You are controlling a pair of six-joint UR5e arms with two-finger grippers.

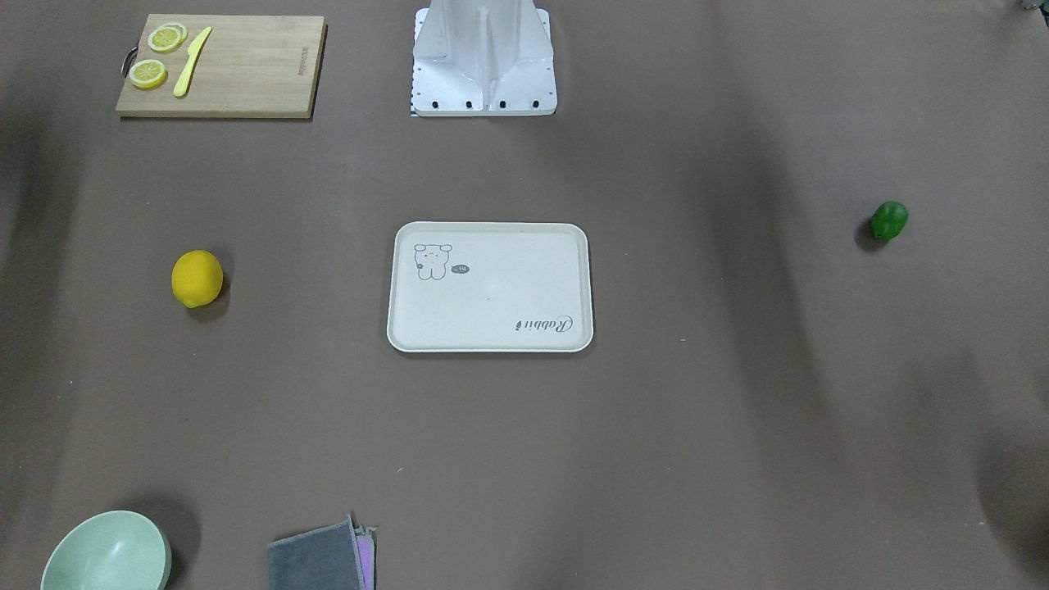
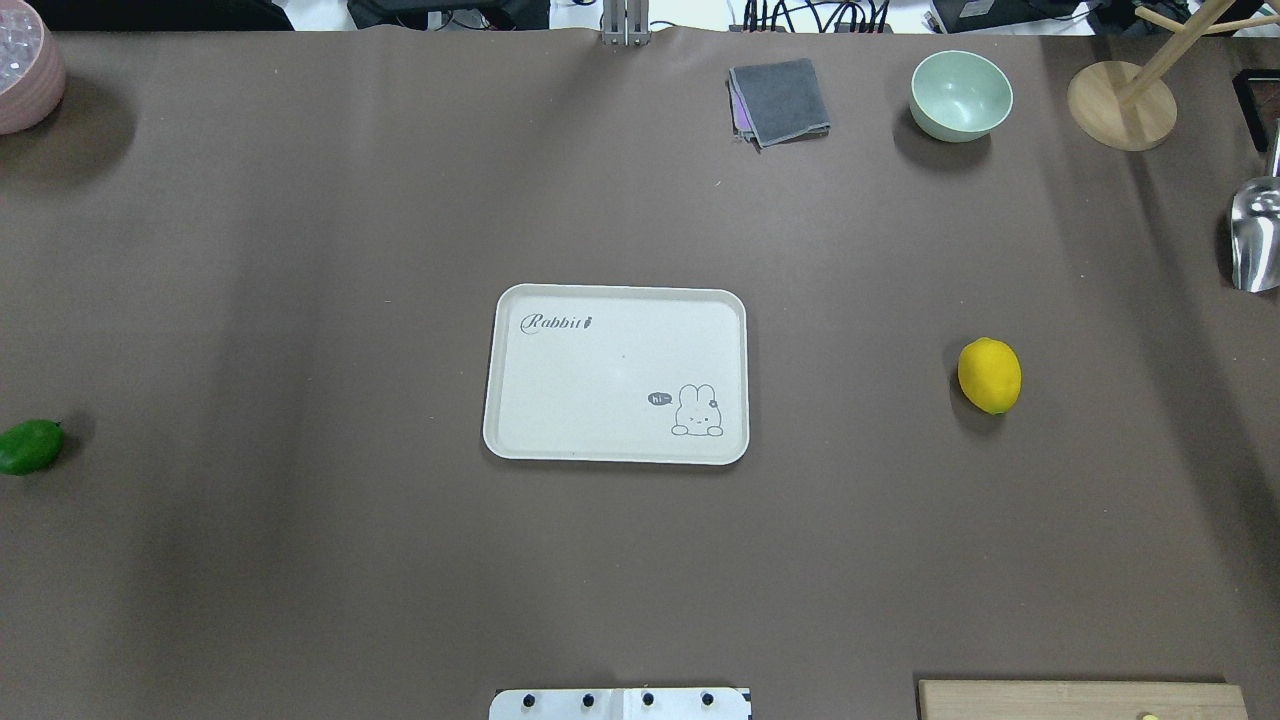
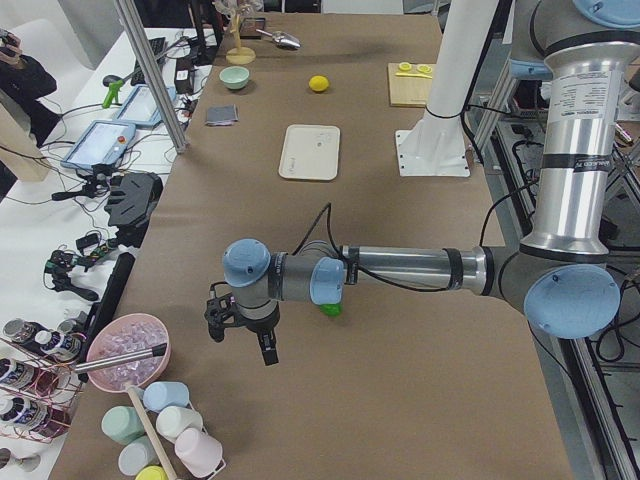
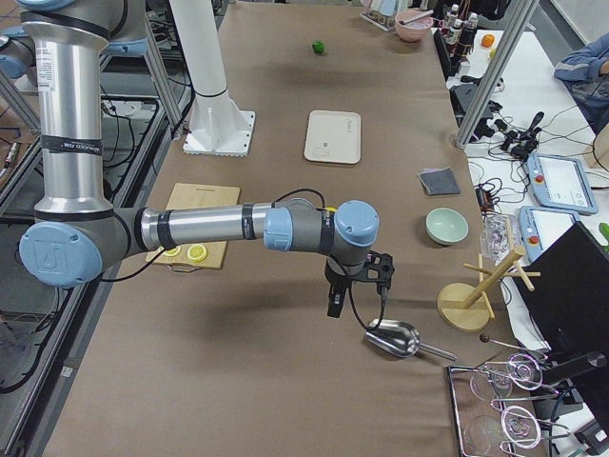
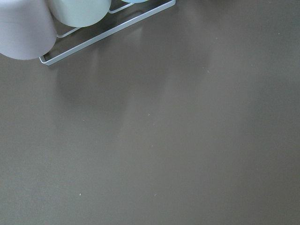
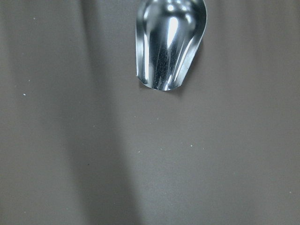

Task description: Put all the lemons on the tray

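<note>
The bright yellow lemon (image 1: 197,279) lies on the brown table, to the right of the tray in the overhead view (image 2: 989,375). The green lemon (image 1: 888,220) lies far to the tray's other side, at the overhead view's left edge (image 2: 28,446). The cream tray (image 1: 492,319) sits empty mid-table (image 2: 600,400). My left gripper (image 3: 243,335) hovers beyond the green lemon (image 3: 330,309), near the table's end. My right gripper (image 4: 359,286) hovers beside a metal scoop (image 4: 392,338). Both grippers are open.
A wooden cutting board (image 1: 246,74) holds lemon slices and a yellow knife. A mint bowl (image 2: 960,95), a grey cloth (image 2: 780,100) and a wooden rack base (image 2: 1120,105) stand at the far edge. A pink bowl (image 3: 128,350) and cups (image 5: 28,23) are near my left gripper.
</note>
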